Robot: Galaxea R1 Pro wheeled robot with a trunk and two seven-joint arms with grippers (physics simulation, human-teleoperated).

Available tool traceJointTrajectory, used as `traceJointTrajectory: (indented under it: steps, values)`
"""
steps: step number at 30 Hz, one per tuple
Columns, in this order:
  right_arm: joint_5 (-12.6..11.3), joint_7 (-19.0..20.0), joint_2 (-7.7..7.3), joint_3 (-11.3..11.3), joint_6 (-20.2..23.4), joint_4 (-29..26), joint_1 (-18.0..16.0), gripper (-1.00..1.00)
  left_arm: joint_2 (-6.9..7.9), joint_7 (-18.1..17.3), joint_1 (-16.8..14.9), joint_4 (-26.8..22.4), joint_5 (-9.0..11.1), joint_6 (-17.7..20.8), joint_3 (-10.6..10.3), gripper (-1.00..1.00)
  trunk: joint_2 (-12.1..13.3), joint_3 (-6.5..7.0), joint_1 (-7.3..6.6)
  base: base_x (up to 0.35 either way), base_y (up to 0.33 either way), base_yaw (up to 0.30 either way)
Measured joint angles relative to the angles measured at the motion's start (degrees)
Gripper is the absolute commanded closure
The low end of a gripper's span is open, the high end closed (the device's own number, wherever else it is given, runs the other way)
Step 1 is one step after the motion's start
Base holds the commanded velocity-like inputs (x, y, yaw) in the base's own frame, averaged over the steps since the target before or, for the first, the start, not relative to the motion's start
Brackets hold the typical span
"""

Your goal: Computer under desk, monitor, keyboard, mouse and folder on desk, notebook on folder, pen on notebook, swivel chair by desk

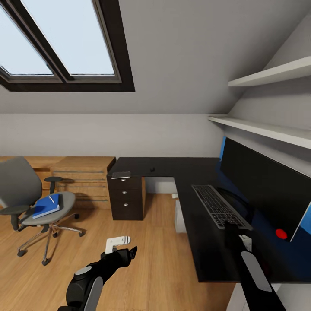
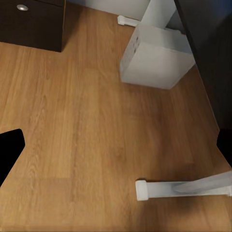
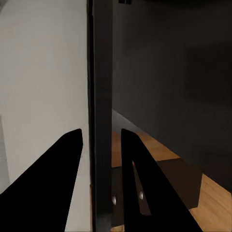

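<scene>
Desk (image 1: pixel 172 166) — black L-shaped top, running along the right wall and across the back. Monitor (image 1: pixel 263 183) stands on its right wing, black front facing the room; judged done, unless it needs straightening. The right wrist view looks along a thin dark panel edge set between the two right fingers (image 3: pixel 63 169), white surface to one side, dark to the other. This looks like the keyboard's edge, and the right gripper (image 3: pixel 99 183) seems closed around it, though actual contact cannot be confirmed.

Swivel chair (image 1: pixel 30 196) sits well apart from the desk, out on the wood floor (image 1: pixel 142 259) at the left. Not yet positioned.

Computer (image 2: pixel 154 58) — white-grey box on the floor beside a white desk leg (image 2: pixel 183 189), under the desk edge in the left wrist view. Judged done.

Keyboard (image 1: pixel 219 206) seems held in the right gripper over the desk, just in front of the monitor. Still to be placed.

Folder (image 1: pixel 45 206), blue, is on the chair seat, with something dark beneath or beside it, possibly the notebook, and the pen (image 1: pixel 51 199) on top. All three are left to move and stack.

Mouse (image 1: pixel 152 169) — small dark spot on the back wing, far from the keyboard. Needs moving.

Left gripper (image 1: pixel 123 252) hangs low over the floor; cannot tell whether it is spread or shut.
</scene>
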Motion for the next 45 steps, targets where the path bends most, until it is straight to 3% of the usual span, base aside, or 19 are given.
traceJointTrajectory:
  steps: [10, 11, 15, 26, 40, 45]
  values:
    - [0.0, 0.0, 0.66, 0.0, -0.6, 1.6, -0.1, 1.00, -0.01, 0.0, 0.0, 0.0, 0.1, 0.0, -0.1, -1.00, 0.0, 0.00, 0.00, 0.000, 0.125, 0.000]
    - [0.4, -0.1, 0.65, -0.1, -3.1, 4.1, -0.3, 1.00, 0.00, 0.0, 0.0, 0.0, 0.1, -0.1, -0.1, -1.00, 0.0, -0.01, 0.00, 0.000, 0.009, 0.000]
    - [0.4, 0.0, 0.70, 0.0, -4.6, 7.1, -1.3, 1.00, -0.01, -0.1, 0.0, 0.0, 0.1, -0.1, -0.2, -1.00, 0.0, 0.00, -0.01, 0.071, 0.064, 0.000]
    - [0.4, -0.1, 0.71, 0.0, -4.7, 7.6, -1.5, 1.00, 0.00, -0.1, 0.0, 0.0, 0.1, -0.1, -0.2, -1.00, 0.0, 0.00, -0.03, 0.250, 0.085, 0.000]
    - [0.5, -0.4, 0.63, 0.1, -4.8, 8.2, -1.6, 1.00, 0.00, -0.1, 0.0, 0.1, 0.1, -0.1, -0.2, -1.00, 0.0, 0.00, 0.00, 0.183, -0.120, 0.000]
    - [0.5, -0.4, 0.50, 0.3, -4.7, 11.9, -4.0, 1.00, 0.01, -0.2, 0.0, 0.1, 0.1, -0.1, -0.2, -1.00, 0.0, 0.00, 0.00, 0.046, -0.117, 0.000]
